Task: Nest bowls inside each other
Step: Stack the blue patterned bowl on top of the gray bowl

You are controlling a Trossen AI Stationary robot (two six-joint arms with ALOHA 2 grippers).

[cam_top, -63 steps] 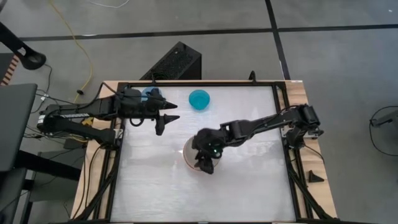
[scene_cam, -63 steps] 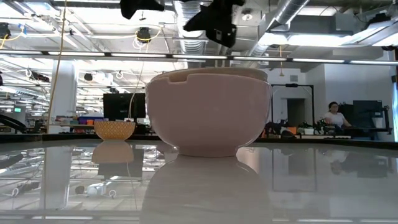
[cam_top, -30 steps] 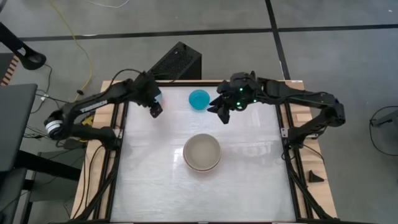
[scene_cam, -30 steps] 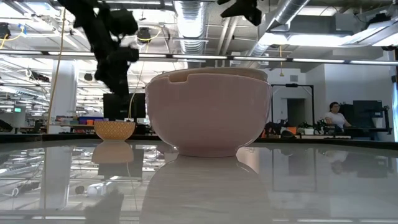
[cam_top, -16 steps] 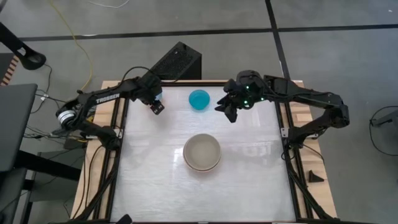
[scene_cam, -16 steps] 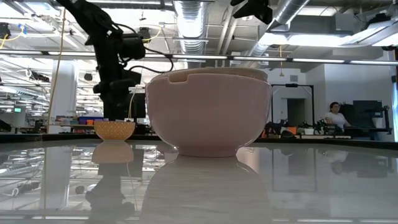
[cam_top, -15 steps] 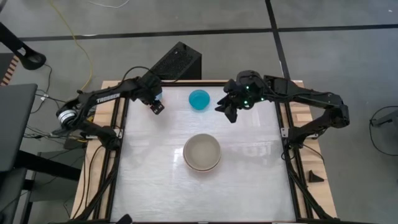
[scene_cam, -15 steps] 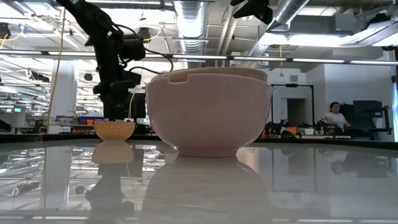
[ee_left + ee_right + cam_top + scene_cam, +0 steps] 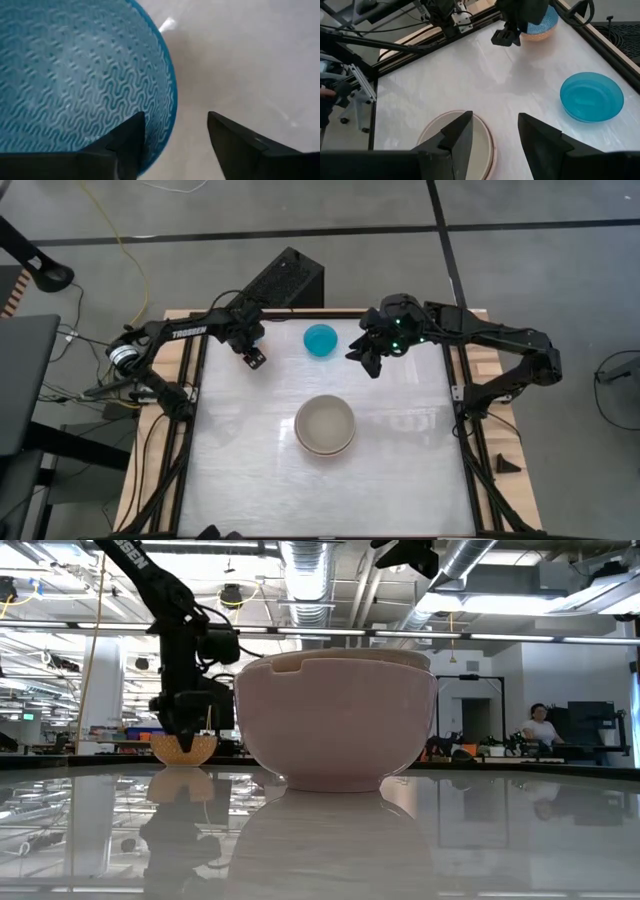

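A small light blue bowl [image 9: 85, 75], wavy-patterned inside, stands on its base at the table's far left [image 9: 540, 25]. My left gripper [image 9: 175, 145] points steeply down at it, open. One finger is over the bowl's inside and the other is outside its rim. In the low view the gripper [image 9: 185, 730] is down at that bowl [image 9: 185, 750]. A turquoise bowl [image 9: 320, 340] sits at the far middle. A grey-beige bowl is nested in a pinkish large bowl [image 9: 325, 425] at the table's middle. My right gripper [image 9: 368, 362] hangs open, high, right of the turquoise bowl. My left gripper comes from above with its fingers [image 9: 127, 145] astride the light blue bowl's rim [image 9: 170, 100], one inside and one outside. Whether they touch the rim I cannot tell. The bowl stands upright on the table.
A black frame [image 9: 455, 380] edges the white table. The left arm [image 9: 190, 332] reaches in over the far left corner. A black box [image 9: 285, 280] stands beyond the far edge. The table's near half [image 9: 320, 490] is bare white surface.
My left gripper has come down from high above the table to the light blue bowl's rim and has tipped to point more steeply down. The bowls have stayed where they were.
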